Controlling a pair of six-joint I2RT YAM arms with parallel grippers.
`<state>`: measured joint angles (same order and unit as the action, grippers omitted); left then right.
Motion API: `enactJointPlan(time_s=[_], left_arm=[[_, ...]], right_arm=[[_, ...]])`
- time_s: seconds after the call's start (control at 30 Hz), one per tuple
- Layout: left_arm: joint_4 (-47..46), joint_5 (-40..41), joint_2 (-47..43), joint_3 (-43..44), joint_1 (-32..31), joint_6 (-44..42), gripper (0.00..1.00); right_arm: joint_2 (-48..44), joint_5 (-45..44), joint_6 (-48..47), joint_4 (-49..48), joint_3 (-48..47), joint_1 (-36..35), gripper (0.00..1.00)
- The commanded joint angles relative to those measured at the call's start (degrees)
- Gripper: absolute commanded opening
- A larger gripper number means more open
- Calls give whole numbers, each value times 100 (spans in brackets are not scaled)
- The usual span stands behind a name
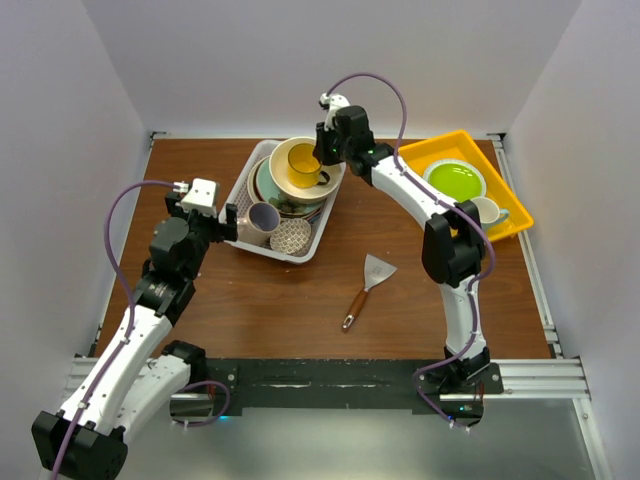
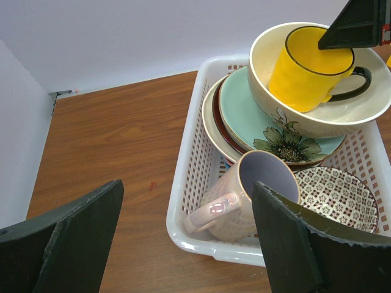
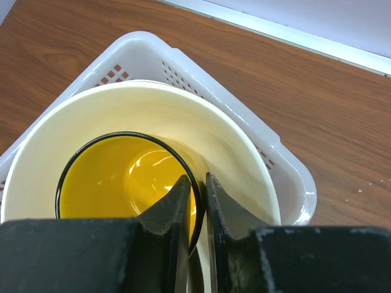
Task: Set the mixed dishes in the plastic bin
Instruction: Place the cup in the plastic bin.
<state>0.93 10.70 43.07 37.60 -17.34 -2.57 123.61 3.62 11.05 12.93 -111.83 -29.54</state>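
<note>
Left hand (image 1: 233, 224) is the near one: fingers spread wide with nothing between them, hanging just off the near-left side of the plastic bin (image 2: 190, 165). That arm is reaching forward with the hand held high and nearly level, I guess so it's out of the way. Just past it, inside the bin's near end, the purple-lined cream mug (image 2: 235, 204) lies on its side next to the small patterned bowl (image 2: 339, 195), probably because the pile of plates (image 2: 212, 125) hogs the rest of the floor. Further in, the pale green plate (image 2: 256, 122) tops that pile and the large cream bowl (image 3: 153, 107) sits on it. So the yellow mug (image 3: 104, 177) leans inside the bowl, since there's no flat spot for it. Right hand (image 3: 197, 180) is farthest out, with the arm stretched long across the table (image 1: 260, 300) and the wrist tipped down. One finger is inside the mug's rim and one outside, but I can't tell if they're pinching the wall or a hair loose. My guess is that letting go is about all that's left.
</note>
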Motion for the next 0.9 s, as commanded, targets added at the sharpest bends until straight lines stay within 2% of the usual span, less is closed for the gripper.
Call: enactJointPlan(time_s=[0.0, 0.53, 0.87], left_arm=[[-313, 38, -79, -16, 29, 55, 91], [-313, 55, -106, -16, 29, 63, 91], [-313, 73, -132, -25, 29, 55, 91]], right_arm=[[-232, -19, -24, -511, -93, -52, 19], [-583, 43, -138, -432, -102, -43, 36], [-1269, 174, -506, -388, 284, -34, 38]])
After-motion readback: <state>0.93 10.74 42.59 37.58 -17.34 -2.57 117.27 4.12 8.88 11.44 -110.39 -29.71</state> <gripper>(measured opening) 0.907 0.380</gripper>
